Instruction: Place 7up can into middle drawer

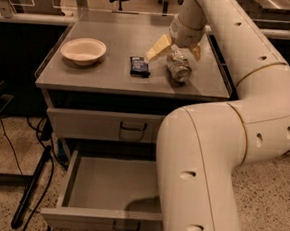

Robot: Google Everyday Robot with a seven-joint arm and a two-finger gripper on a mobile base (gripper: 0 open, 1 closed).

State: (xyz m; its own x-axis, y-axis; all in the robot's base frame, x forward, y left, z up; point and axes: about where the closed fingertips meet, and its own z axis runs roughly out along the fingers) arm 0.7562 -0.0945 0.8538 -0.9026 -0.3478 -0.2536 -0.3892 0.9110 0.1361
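Straddling the 7up can (177, 69) on the cabinet top (103, 76): gripper (173, 54), fingers (159, 47) spread wide, not clamped.
Can lies on its side near a dark packet (139, 66); middle drawer (107, 182) stands pulled open below.

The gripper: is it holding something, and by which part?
Nothing yet. The gripper is open over the 7up can, which lies on the cabinet top.

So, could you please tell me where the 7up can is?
Camera view: the 7up can lies on the cabinet top, toward its right side, right of the dark packet, under the open gripper.
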